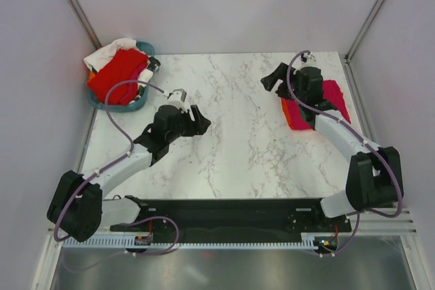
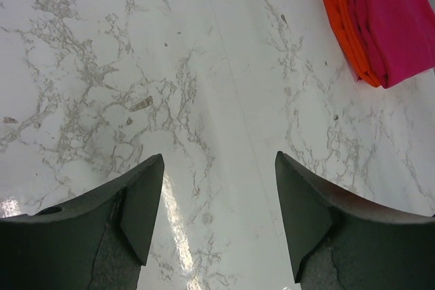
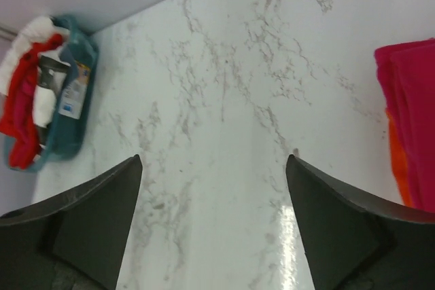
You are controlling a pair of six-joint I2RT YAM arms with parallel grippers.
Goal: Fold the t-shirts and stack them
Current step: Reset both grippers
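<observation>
Top external: left tool (image 1: 202, 123) forward, splayed

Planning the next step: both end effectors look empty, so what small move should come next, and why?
Probably swing the left end effector toward the teal basket for the red t-shirt. It is open and empty over bare marble and is the nearer one, while the magenta t-shirt already lies folded on the orange t-shirt.

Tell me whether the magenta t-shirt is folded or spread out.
Folded: the magenta t-shirt is a compact block with doubled edges, stacked on the orange t-shirt.
</observation>
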